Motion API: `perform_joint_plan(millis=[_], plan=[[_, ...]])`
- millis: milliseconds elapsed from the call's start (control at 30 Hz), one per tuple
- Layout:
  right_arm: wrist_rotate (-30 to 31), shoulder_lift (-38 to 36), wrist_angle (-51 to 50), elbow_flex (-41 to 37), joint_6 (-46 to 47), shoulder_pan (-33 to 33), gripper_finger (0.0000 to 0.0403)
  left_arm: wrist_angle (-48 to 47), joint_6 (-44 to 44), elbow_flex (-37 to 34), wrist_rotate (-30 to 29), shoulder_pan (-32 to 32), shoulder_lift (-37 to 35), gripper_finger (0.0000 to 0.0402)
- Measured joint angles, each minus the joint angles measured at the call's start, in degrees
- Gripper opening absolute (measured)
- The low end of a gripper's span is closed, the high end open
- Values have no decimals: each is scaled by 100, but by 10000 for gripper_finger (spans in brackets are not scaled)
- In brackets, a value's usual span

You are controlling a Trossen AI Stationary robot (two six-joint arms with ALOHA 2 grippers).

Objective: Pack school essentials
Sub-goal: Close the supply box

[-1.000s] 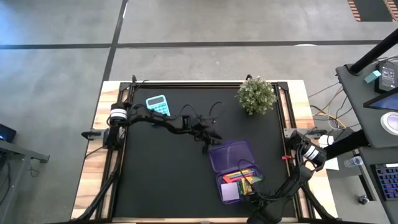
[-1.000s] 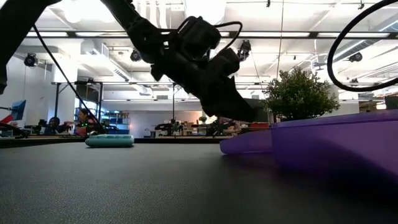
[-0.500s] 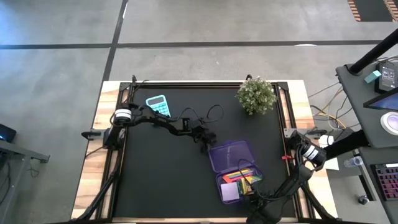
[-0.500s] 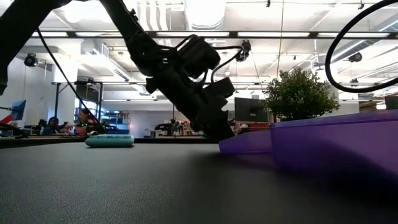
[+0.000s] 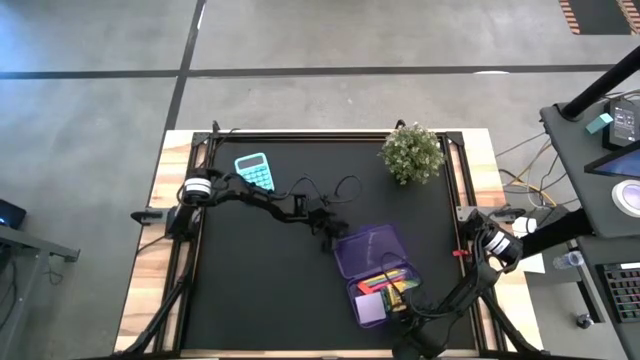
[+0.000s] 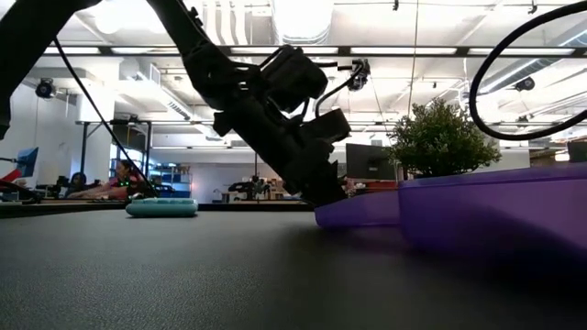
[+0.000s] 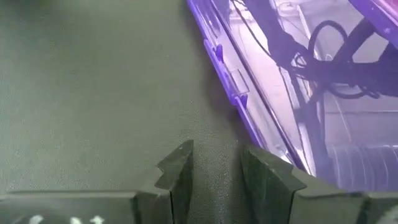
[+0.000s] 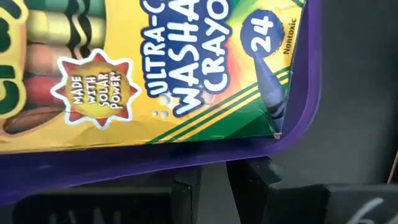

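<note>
- The left end effector [image 5: 328, 232] is sitting low on the black counter [image 5: 250, 290], right at the edge of the open lid [image 5: 368, 250] of the purple case [image 5: 385, 300]; over the last second it has been drawing back a little toward its own side and dropping closer to the surface
- Its fingers [image 7: 177, 171] are standing slightly apart with nothing between them, the lid's rim lying just beside one finger, so it is released
- The lid is looking as though it has been nudged slightly along with that move, which I judge to be the start of closing the case
- The crayon box [image 8: 143, 68], the pens [image 5: 396, 277] and the note pad [image 5: 369, 309] are lying inside the case's tray, so packing seems nearly finished
- The right end effector [image 8: 219, 177] is waiting at the tray's near corner, fingers slightly parted, gripping nothing
- A teal calculator [image 5: 254, 170] and a potted plant [image 5: 411, 153] are resting well apart from the case
</note>
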Motion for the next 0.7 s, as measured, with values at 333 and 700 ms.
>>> perform_joint_plan(millis=[333, 700], plan=[[13, 0, 6, -2, -31, -11, 63, -17, 143, 24, 166, -4, -221, 118], [13, 0, 6, -2, -31, -11, 63, 0, 105, 234, 243, -2, -292, 118]])
